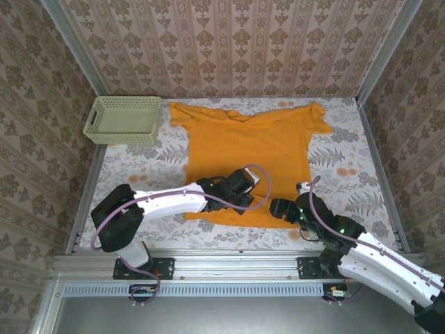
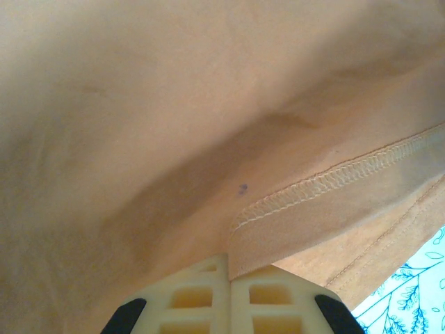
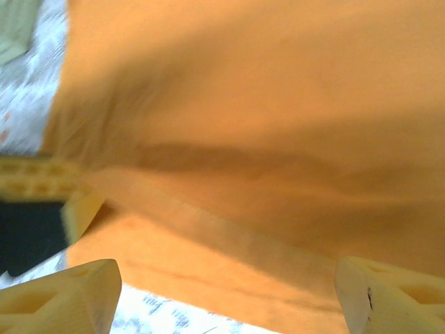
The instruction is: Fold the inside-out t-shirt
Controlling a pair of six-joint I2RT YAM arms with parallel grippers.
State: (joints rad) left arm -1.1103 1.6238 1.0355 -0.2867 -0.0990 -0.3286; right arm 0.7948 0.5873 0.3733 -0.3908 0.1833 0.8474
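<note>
A floral-patterned table (image 1: pixel 348 174) sits inside papered walls, with a pale green basket (image 1: pixel 124 120) far off to the left of the left hand. The inside-out t-shirt (image 1: pixel 250 146) lies spread flat, plain orange side up. It stretches away beyond both hands, with its hem nearest them. The left hand (image 2: pixel 228 285) is clamped on that hem. Just to its right, the right hand (image 3: pixel 226 296) gapes wide over the same edge, gripping nothing. No fold appears made, so the job looks barely begun, with every fold left to do.
</note>
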